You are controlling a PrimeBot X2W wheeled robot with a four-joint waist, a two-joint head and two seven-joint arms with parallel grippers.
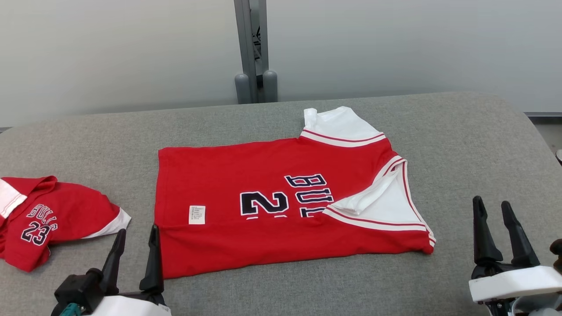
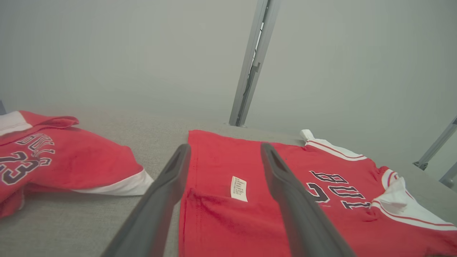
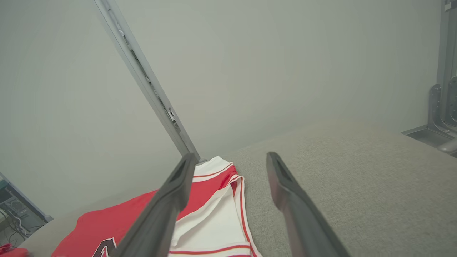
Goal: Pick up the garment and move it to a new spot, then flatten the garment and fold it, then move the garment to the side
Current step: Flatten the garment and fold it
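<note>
Matt red cloth garment (image 1: 272, 175) (knit-looking) on rough grey woven table (image 1: 461, 145).

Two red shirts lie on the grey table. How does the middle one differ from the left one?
The middle shirt lies spread flat, its near edge folded over; the left shirt is a crumpled heap. The fold cuts off the middle shirt's print, while the left shirt shows its full 23. The middle shirt shows a white label; the left shirt shows none. Both are red with white trim and dark lettering.
</note>
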